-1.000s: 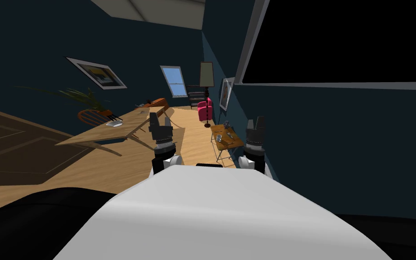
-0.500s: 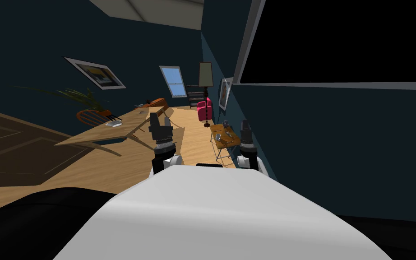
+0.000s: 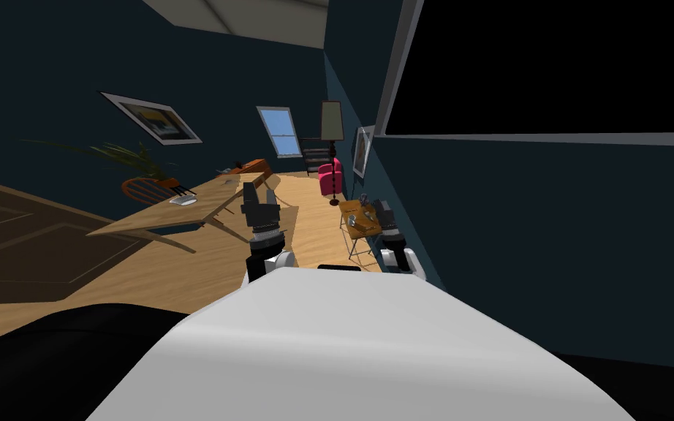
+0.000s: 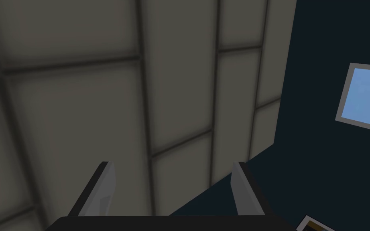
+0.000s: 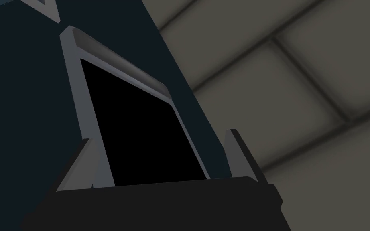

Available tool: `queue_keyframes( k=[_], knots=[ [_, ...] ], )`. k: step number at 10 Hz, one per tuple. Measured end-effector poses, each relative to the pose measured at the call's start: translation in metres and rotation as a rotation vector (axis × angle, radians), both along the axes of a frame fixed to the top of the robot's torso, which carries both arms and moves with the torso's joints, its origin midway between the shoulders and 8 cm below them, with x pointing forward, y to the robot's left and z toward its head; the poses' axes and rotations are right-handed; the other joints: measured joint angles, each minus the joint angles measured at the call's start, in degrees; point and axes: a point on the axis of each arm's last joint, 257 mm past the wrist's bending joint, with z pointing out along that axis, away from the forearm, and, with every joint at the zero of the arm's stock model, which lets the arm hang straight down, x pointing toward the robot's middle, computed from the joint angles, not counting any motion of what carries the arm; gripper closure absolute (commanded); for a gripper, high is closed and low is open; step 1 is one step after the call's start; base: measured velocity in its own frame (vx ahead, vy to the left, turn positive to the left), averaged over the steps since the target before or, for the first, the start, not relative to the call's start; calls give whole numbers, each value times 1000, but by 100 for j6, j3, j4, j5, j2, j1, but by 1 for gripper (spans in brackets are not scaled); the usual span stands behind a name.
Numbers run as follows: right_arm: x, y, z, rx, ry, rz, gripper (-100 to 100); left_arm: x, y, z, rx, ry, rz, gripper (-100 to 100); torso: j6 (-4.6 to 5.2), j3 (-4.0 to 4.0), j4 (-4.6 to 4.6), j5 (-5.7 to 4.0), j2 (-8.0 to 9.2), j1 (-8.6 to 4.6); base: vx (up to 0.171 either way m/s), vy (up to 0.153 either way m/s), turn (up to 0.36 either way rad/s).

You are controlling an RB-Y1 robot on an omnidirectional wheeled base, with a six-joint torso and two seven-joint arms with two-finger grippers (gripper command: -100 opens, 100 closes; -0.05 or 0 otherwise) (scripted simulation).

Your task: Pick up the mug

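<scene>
The two fingers of the left gripper (image 4: 172, 164) are being held wide apart, and nothing is being gripped between them. The two fingers of the right gripper (image 5: 156, 136) are being held apart too, with nothing between them.

In the head view, the left gripper is being held up in front of the chest, over the wood floor (image 3: 313, 212). The right gripper is being held just beside a small orange table (image 3: 363, 228), on the side by the dark blue wall (image 3: 518, 219).

A few tiny things are being carried on that small table. One small grey thing looks like the mug (image 3: 352, 218), but it is too small to be sure. It is not being touched by either gripper.

Farther off, a long wooden table (image 3: 175, 212) is being seen on the left. A pink chair (image 3: 330, 179) is being seen past the small table.
</scene>
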Motion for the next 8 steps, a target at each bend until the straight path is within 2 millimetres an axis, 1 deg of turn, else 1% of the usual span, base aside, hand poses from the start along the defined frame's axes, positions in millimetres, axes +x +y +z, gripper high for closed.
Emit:
queue_keyframes(
  k=[2,4,5,6,8],
  knots=[
    [12,4,-19,-90,33,-32,-100,0,0,0,0,0,0,0,0,-2,-1,0,-4,-1,-26,-21,-7],
    [24,9,-34,-174,55,-57,-100,0,0,0,0,0,0,0,0,-3,-1,0,-6,-1,-25,-22,-2],
    [29,8,-43,-209,69,-69,-100,0,0,0,0,0,0,0,1,-4,-1,0,-7,0,-24,-20,-4],
    [35,12,-52,-259,77,-80,-100,0,0,0,0,0,0,0,0,-4,-1,0,-7,0,-17,-20,2],
    [44,15,-70,-347,96,-101,-100,0,0,0,0,0,0,0,1,-4,-1,0,-7,-2,-13,-17,-9]
  ],
)
